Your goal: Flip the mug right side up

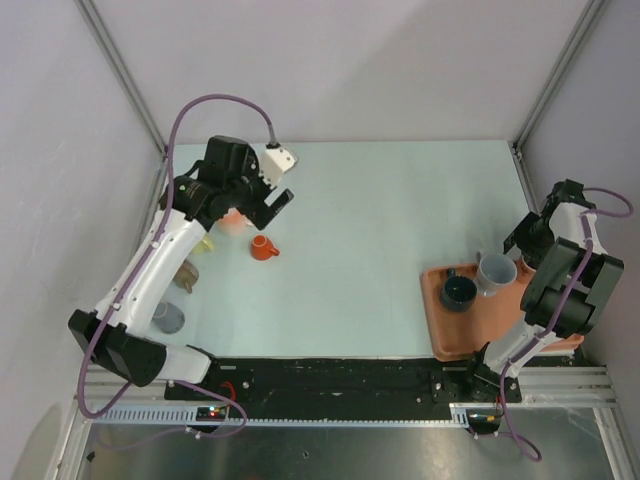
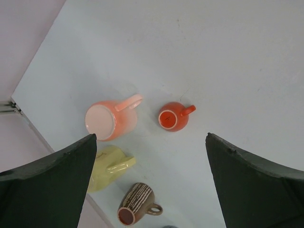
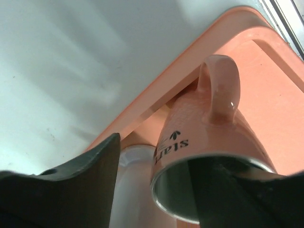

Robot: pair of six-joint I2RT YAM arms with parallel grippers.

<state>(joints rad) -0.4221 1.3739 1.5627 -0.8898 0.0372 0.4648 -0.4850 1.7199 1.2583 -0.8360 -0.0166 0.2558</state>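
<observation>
Over at 4 o'clock on the table [image 1: 400, 200], the right gripper [image 3: 154, 161] hangs low above the orange tray [image 3: 156, 95]. Its jaws are parted around the rim of the pink mug [image 3: 209, 128]. One finger seems to reach into the mug's mouth, and the other stands clear of the wall with a gap between, so nothing is clamped.

The pink mug is on the tray with its mouth facing up toward the wrist and its handle at 12 o'clock. I take it as the one being righted, with that step about done. I cannot tell whether it sits flat. It is just beside a grey mug [image 1: 495, 272], and a dark mug [image 1: 459, 291] is also on the tray.

At 9 o'clock the left gripper [image 2: 151, 137] hovers wide open and empty, high above a salmon mug [image 2: 111, 121]. That mug shows a pale flat disc, probably its base, which would make it the likely next pick. Near it are a red mug [image 2: 173, 116], a yellow mug [image 2: 107, 166] and a brown mug [image 2: 137, 204].

The only writing is black print on the pink mug. It begins "star", and the rest is unclear.
</observation>
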